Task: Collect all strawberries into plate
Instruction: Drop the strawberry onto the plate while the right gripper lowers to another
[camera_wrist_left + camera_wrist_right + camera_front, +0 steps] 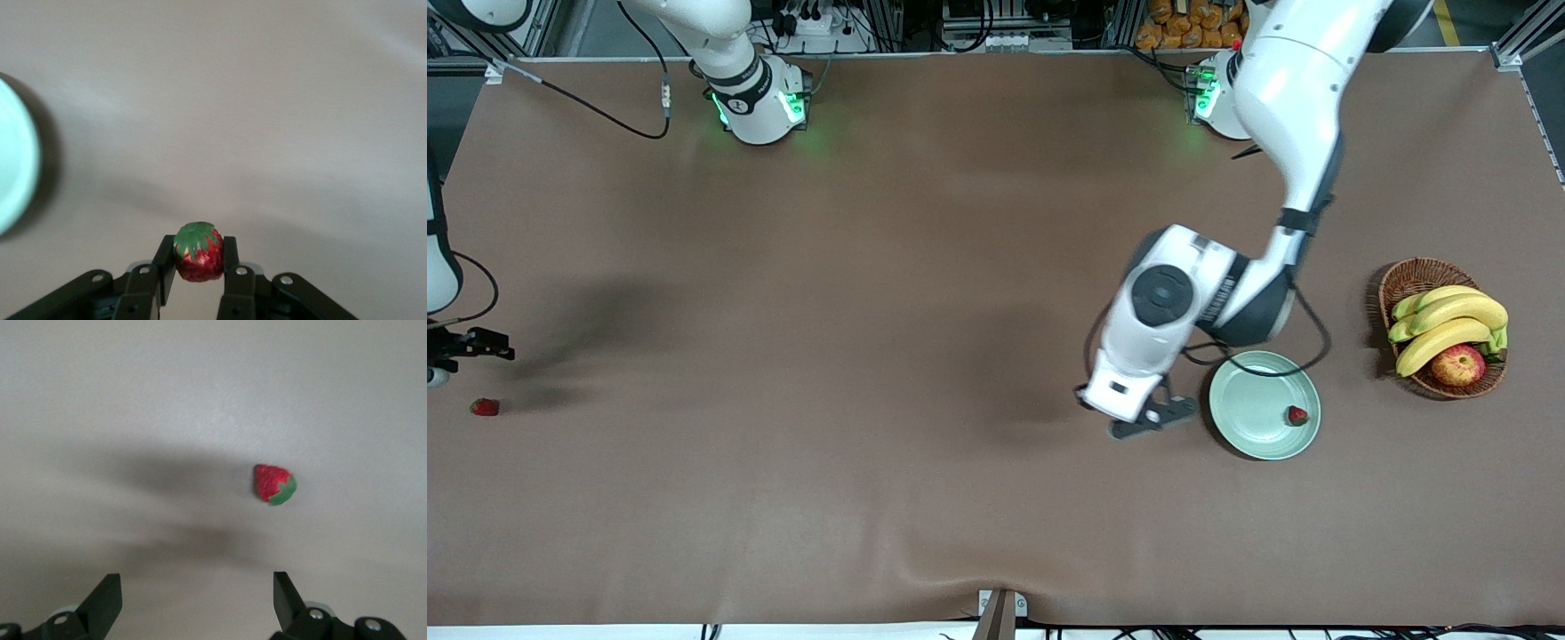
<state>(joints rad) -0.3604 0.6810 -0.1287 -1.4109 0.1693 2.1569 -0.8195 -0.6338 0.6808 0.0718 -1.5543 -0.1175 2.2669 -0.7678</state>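
One strawberry already on the mint-green plate, close to the rim toward the left arm's end of the counter. A second strawberry pinched between the fingers of the left hand, leafy cap facing the wrist camera; hand poised over bare counter just beside the plate rim, at the rim's edge facing the right arm's end. In the left wrist view, plate edge visible at the frame border, so not yet above it. Third strawberry lying on the counter out at the right arm's end, well apart from the plate. Right hand over the counter near that berry, fingers spread wide with nothing between them, berry ahead of the tips and untouched.

By this reckoning, roughly a third done: one berry delivered, one in transit and needing only a short carry over the rim and a release, one not yet picked up and facing a long trip across the counter. Wicker basket with bananas and an apple standing near the plate, no part of the job.
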